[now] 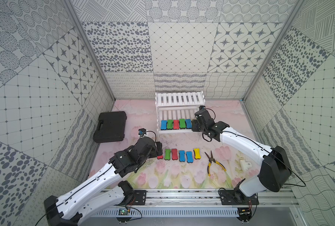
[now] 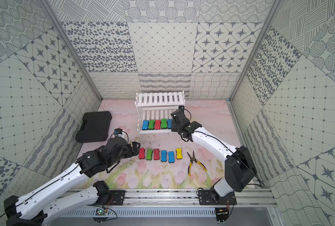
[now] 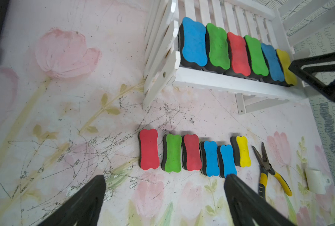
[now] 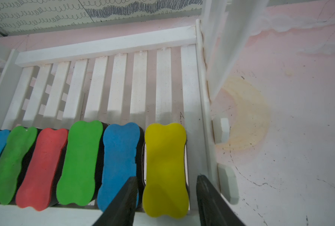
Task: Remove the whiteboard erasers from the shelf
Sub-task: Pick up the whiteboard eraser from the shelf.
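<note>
A white two-tier slatted shelf (image 1: 180,98) is seen standing at the back of the pink flower-printed surface (image 1: 184,177). On its lower tier, six bone-shaped whiteboard erasers (image 1: 176,124) with coloured foam tops and dark felt undersides are packed side by side along the front rail: blue, green, red, green, blue and, at the right end, a yellow-topped shelf eraser (image 4: 165,170). The right hand (image 4: 166,179) is held at that end of the row. Its two black fingers (image 4: 127,195) are parted and set on either side of the yellow-topped shelf eraser's near end. A thin gap is visible on each side, so nothing is clamped.

A second row of six such erasers is laid flat on the surface in front of the shelf, apart from it: red, green, red, blue, blue, yellow. The left hand (image 3: 165,177) is positioned near the red-topped eraser (image 3: 149,149) at the left end of that row, with its fingers spread wide and nothing between them.

Yellow-handled pliers (image 1: 214,163) are seen just to the right of the second row, with a small white object (image 1: 245,164) beyond them. A black plastic case (image 1: 110,126) is placed to the left of the shelf, well apart from it.
</note>
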Controlling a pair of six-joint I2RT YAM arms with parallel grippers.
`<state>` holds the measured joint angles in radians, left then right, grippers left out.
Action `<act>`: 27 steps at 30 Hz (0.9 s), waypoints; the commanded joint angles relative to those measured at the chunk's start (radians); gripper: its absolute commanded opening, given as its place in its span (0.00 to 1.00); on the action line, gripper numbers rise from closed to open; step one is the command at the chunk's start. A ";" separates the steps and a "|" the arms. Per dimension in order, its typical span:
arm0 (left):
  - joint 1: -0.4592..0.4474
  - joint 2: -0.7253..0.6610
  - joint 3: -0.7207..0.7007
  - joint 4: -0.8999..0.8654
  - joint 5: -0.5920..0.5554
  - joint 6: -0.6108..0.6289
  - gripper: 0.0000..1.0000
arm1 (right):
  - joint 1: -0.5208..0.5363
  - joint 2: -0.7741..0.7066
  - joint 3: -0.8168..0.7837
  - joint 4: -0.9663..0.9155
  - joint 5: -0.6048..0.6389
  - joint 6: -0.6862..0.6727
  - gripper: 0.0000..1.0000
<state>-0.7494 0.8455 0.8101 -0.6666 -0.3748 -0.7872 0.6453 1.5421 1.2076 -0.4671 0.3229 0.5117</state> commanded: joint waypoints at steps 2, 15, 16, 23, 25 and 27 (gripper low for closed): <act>0.001 -0.004 0.003 -0.047 -0.042 0.024 0.99 | -0.008 0.027 0.036 0.028 0.017 -0.013 0.53; 0.018 -0.010 -0.014 -0.054 -0.049 0.023 0.99 | -0.022 0.078 0.046 0.039 -0.016 -0.008 0.52; 0.021 -0.010 -0.014 -0.055 -0.046 0.022 1.00 | -0.022 0.081 0.044 0.039 -0.013 -0.006 0.52; 0.025 -0.004 -0.023 -0.041 -0.021 0.008 0.99 | -0.022 0.074 0.039 0.042 -0.014 -0.005 0.38; 0.025 -0.001 -0.028 -0.035 -0.011 0.004 1.00 | -0.022 0.061 0.040 0.051 -0.019 -0.010 0.34; 0.025 0.004 -0.033 -0.029 -0.003 -0.004 1.00 | -0.020 0.031 0.040 0.051 -0.016 -0.015 0.32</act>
<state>-0.7288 0.8421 0.7856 -0.6987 -0.3767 -0.7822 0.6270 1.6089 1.2308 -0.4473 0.3099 0.5079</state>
